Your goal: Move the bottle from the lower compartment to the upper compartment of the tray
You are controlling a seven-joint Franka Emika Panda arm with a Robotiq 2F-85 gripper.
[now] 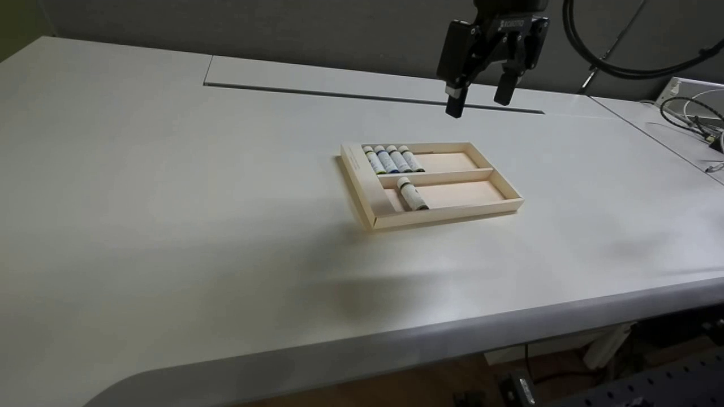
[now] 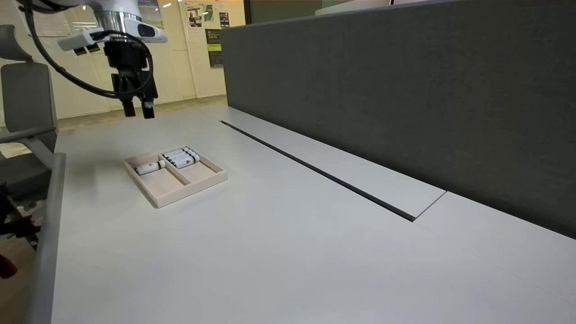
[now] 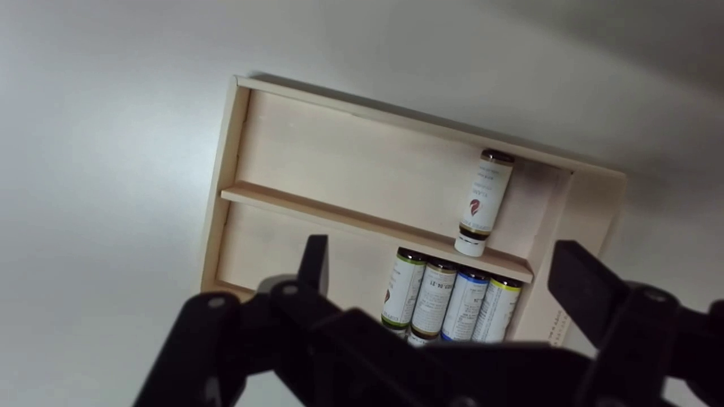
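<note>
The pale-wood tray [image 1: 447, 215] [image 2: 193, 191] [image 3: 227, 135] lies on the white table. One bottle [image 1: 413, 195] [image 2: 150, 168] [image 3: 485, 195], white-labelled with a white cap and dark end, lies crosswise in the lower compartment [image 1: 461, 195] [image 3: 350, 152]. Its cap end overlaps the dividing slat [image 3: 339, 217] in the wrist view and seems propped on it. Several similar vials [image 1: 393, 159] [image 2: 182, 158] [image 3: 434, 299] lie side by side at one end of the upper compartment [image 1: 449, 162]. My gripper [image 1: 479, 104] [image 2: 138, 111] [image 3: 444, 265] is open and empty, well above the tray.
A dark slot [image 1: 362, 96] [image 2: 315, 168] runs along the back of the table before a grey partition [image 2: 382, 90]. Cables [image 1: 693, 113] lie at the table's far end. A chair [image 2: 29, 99] stands beside the table, past its rounded edge [image 2: 47, 225].
</note>
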